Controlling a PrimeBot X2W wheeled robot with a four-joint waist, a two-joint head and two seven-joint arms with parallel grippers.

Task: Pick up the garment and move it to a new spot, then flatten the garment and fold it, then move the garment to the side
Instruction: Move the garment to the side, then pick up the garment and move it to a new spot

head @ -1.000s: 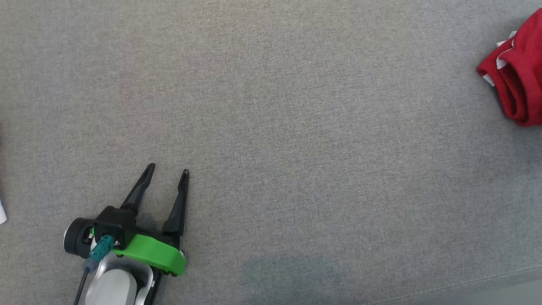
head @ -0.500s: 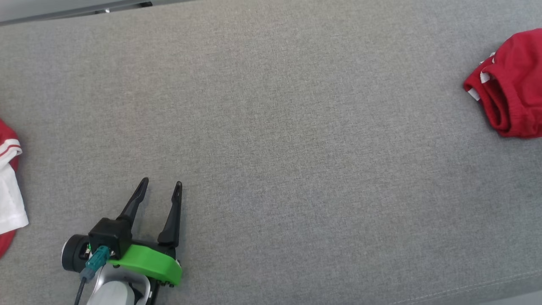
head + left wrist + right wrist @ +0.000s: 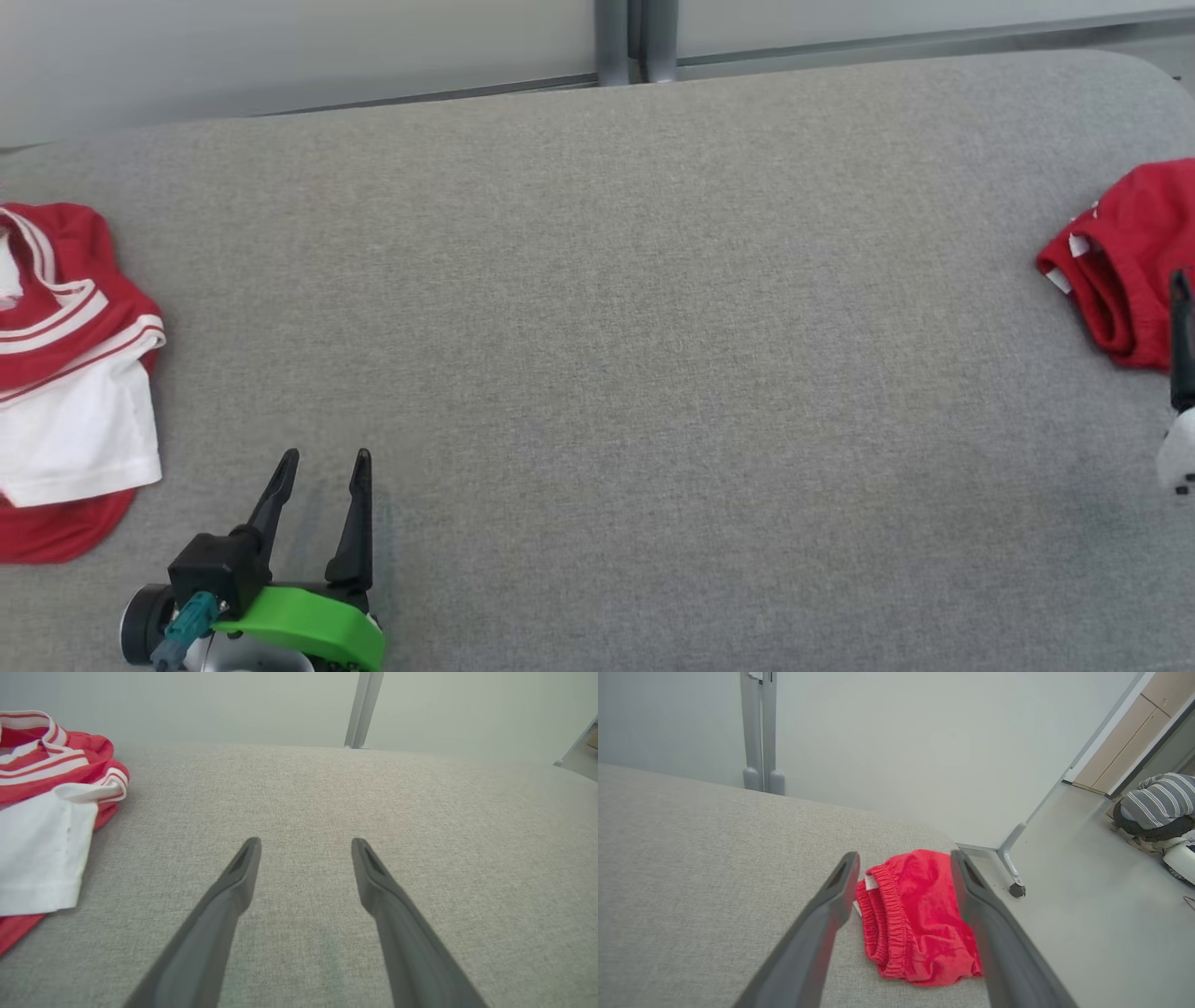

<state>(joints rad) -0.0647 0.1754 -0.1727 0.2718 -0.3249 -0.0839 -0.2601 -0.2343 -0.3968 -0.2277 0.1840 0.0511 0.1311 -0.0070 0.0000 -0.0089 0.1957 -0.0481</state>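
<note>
Folded red elastic-waist garment (image 3: 920,919) lies at the right end of the grey fabric-covered pad (image 3: 597,327). Right gripper (image 3: 904,856) is at that same end, fingers spread, holding nothing. Left gripper (image 3: 325,455) is over the pad's near-left part, also spread and empty; crumpled red-and-white striped jersey (image 3: 65,373) at the pad's left end.

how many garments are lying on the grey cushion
2. A red-and-white garment at the cushion's left end; a red garment at its right end. Both run past the head view's edges, so others may be hidden.

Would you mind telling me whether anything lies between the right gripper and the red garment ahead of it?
Nothing visible does. The right gripper stands open, and the red garment lies directly ahead on the grey cushion, framed between its fingers.
</note>
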